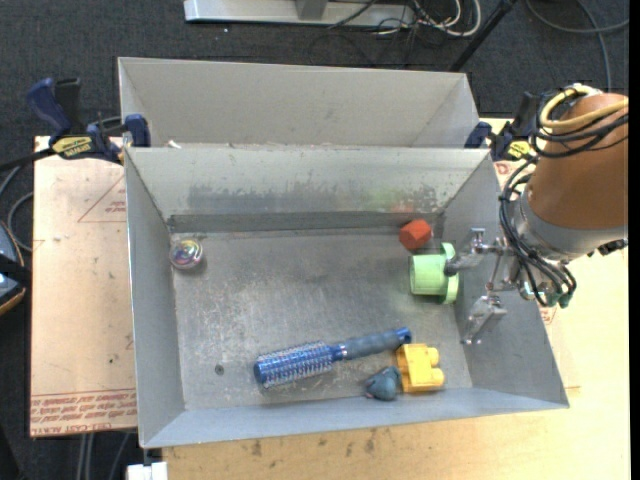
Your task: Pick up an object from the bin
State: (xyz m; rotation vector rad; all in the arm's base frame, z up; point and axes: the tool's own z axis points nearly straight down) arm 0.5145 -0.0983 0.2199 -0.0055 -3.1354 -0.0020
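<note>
My gripper [463, 298] hangs at the right side of the bin and stands open, with its two metal fingers [474, 326] spread apart. Just left of it lies a light green cylinder [432, 275]; the upper fingertip is close to the cylinder's right edge, and nothing sits between the fingers. A small red block [416, 233] rests just above the green cylinder, near the back wall. Below the gripper, by the front wall, lies a yellow block [421, 367].
A blue hairbrush [325, 358] lies along the front of the bin, its handle reaching the yellow block. A small blue-grey lump [381, 384] sits beside them. A shiny little ball [186, 254] rests at the far left. The arm comes in over the right rim.
</note>
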